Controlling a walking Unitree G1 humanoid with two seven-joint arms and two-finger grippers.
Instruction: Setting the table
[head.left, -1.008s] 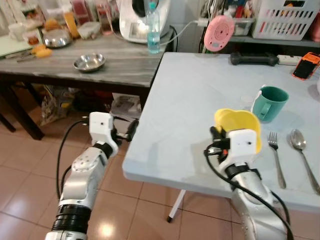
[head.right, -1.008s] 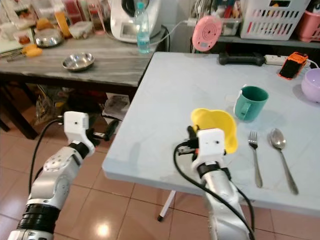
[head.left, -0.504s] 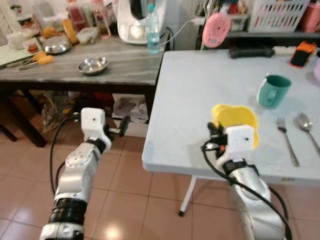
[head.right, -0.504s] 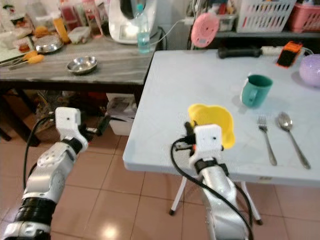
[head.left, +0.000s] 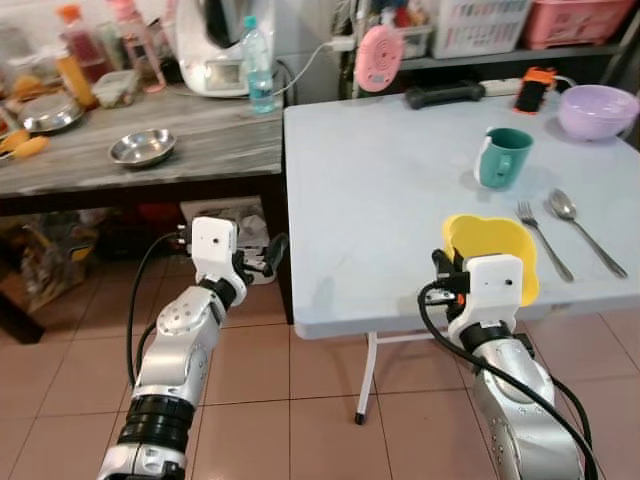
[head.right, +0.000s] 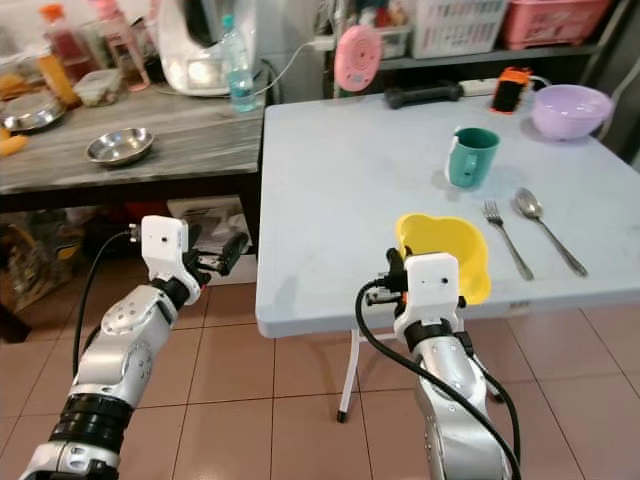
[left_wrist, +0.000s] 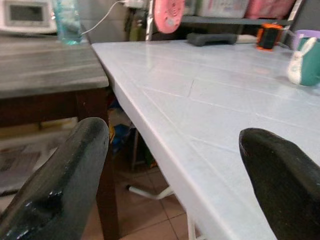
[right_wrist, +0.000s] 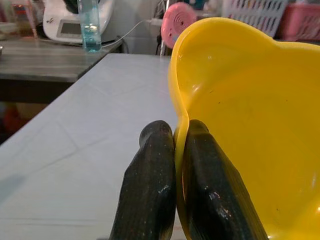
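The pale blue-white surface (head.left: 380, 190) takes up most of the scene ahead of the robot, with a darker grey wooden surface (head.left: 150, 165) standing just beside it on the robot's left, and tiled floor (head.left: 300, 400) below both.

On the pale surface, toward its far right corner, sits a lilac bowl (head.left: 597, 108). Nearer in stands a green mug (head.left: 502, 157), upright, with a fork (head.left: 541, 237) and a spoon (head.left: 580, 230) lying side by side just in front of it to the right (the two are close but apart). Along the far edge lie a black bar-shaped object (head.left: 444, 94) and an orange-cased phone (head.left: 531, 89).

The yellow bowl (head.left: 492, 253) is at the near edge of the pale surface, in front of the mug and left of the fork. The right end effector (right_wrist: 173, 165) has it by the rim: its two black fingers (right_wrist: 150, 185) are pressed together with the bowl's thin wall pinched between them, one finger outside and one inside.

The left end effector (head.left: 262, 262) hangs off to the left of the pale surface, over the floor and above the level of the tabletop; its fingers (left_wrist: 60, 185) are spread wide with nothing between them.

On the grey surface rest a small steel dish (head.left: 142, 148), a clear water bottle (head.left: 259, 78) and a white appliance (head.left: 212, 45).
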